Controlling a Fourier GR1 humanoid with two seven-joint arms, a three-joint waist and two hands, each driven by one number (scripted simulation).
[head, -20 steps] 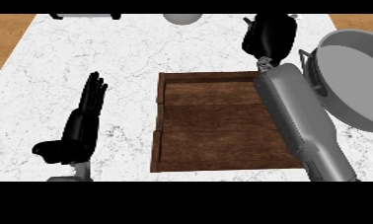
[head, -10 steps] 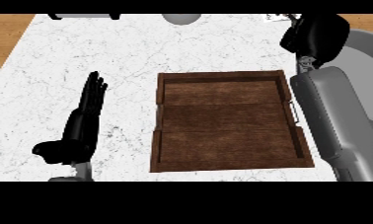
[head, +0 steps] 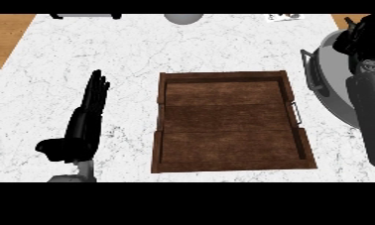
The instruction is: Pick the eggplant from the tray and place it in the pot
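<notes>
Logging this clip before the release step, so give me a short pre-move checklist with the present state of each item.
1. Tray holds nothing: ok, its wooden floor is bare.
2. Right hand over the pot: ok, it shows above the pot's grey inside at the right edge.
3. Eggplant held in the right hand: cannot tell, the dark curled fingers hide whatever they hold.
4. Pot upright on the counter: ok, though partly cut off by the view.
5. Left hand out of the way: ok, open and resting left of the tray.
</notes>
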